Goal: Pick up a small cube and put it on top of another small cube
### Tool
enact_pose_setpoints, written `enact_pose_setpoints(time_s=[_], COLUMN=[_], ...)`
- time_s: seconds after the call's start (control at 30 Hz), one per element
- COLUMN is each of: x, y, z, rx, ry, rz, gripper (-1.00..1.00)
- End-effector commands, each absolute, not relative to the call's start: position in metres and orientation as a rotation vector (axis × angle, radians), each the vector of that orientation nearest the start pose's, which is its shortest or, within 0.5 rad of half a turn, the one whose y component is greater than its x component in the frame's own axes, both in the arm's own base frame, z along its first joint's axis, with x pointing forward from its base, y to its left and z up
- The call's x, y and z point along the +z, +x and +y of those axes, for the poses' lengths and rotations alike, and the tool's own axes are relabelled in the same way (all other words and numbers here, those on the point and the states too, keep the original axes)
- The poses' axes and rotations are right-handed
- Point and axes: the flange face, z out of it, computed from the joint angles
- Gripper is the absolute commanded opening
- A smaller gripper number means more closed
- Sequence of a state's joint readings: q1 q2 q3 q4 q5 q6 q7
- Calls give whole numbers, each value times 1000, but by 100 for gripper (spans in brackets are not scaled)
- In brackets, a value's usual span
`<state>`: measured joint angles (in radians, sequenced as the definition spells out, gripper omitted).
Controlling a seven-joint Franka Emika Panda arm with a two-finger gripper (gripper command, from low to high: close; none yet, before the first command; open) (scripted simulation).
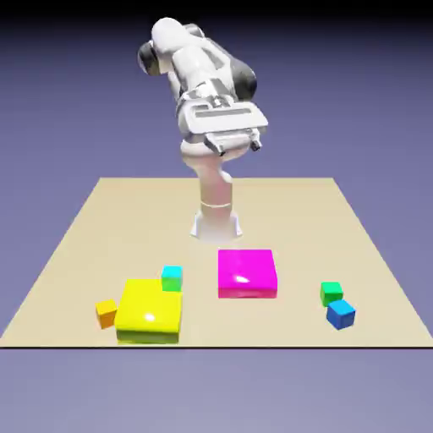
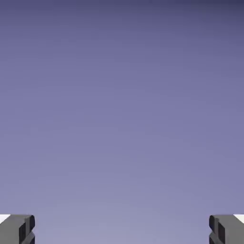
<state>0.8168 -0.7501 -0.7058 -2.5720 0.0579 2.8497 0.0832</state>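
The gripper (image 1: 239,149) is wide open, with nothing in it. It is high up above the table (image 1: 300,207), and the hand view shows just the plain backdrop between its two tips. So I think the job now is to go and get the blue cube (image 1: 341,315).

That cube is well below the gripper, out in front of it and over to the exterior view's right. The green cube (image 1: 331,293) is down there too, just behind the blue one as you look from the front. I can't tell if they touch.

Go over slowly and point the tips straight down. Turn them to match the blue cube's flat sides, because it looks turned a bit. Pick two sides where no tip has to squeeze in by the green cube, or it may get bumped. Stay wide open until the tips are low, then close gently.
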Motion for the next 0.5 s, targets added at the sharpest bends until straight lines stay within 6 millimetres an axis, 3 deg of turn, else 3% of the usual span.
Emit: enact_pose_setpoints(time_s=[0.0,0.23,0.47], x=[546,528,487], y=[428,458,493], z=[-1,0,13], rx=[-983,-909,-812], ry=[-2337,-2257,-2170], rz=[78,-144,-353], gripper=[0,0,0])
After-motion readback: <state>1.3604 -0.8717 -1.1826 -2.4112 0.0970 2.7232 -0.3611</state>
